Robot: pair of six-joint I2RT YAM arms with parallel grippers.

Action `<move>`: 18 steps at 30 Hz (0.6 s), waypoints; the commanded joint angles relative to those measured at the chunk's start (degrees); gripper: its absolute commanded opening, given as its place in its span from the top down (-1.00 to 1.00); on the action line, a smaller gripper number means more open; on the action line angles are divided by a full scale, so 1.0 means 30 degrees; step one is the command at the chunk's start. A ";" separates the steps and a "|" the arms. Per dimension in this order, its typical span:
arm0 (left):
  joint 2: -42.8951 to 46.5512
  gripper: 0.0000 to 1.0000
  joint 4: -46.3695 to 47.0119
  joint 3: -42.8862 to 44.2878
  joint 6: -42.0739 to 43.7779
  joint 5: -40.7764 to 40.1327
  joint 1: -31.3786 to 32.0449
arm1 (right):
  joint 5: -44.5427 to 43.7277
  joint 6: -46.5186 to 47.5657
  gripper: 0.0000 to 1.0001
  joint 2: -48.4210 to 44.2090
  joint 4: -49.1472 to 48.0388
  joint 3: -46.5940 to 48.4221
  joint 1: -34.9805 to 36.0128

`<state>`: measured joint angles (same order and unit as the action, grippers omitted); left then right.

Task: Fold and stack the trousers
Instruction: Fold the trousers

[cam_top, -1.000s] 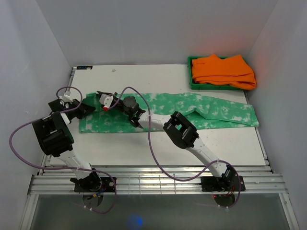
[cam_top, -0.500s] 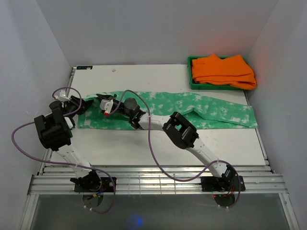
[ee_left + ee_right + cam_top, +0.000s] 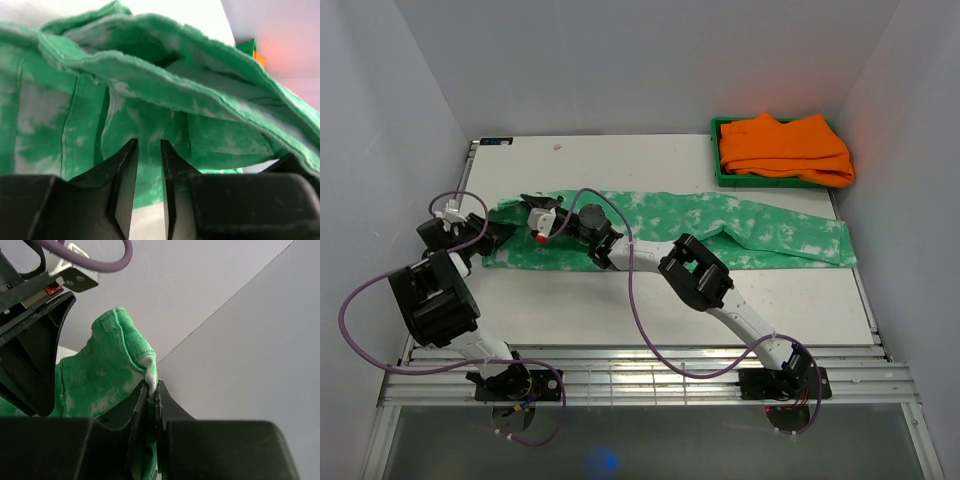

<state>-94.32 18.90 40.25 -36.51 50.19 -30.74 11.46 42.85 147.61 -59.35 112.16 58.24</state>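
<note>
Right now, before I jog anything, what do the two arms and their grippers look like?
Both the left arm and right arm are white tubes joined by blocky black housings, on black bases. A purple cable loops along each. The left gripper and right gripper have black, wedge-shaped fingers. A small red mark sits at the right wrist.

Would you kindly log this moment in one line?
right fingers: shut on trousers | left fingers: open, empty | trousers: stretched across table
</note>
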 commanded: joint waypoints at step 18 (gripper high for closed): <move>0.1447 -0.06 -1.6637 0.7996 1.7269 0.3953 -0.3113 | 0.3650 -0.6519 0.85 -0.1855 0.4581 -0.0733 0.0041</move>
<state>-85.56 -23.31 60.49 10.76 57.95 -39.35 20.80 26.92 144.99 -45.91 109.34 58.15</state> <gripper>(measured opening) 0.530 0.121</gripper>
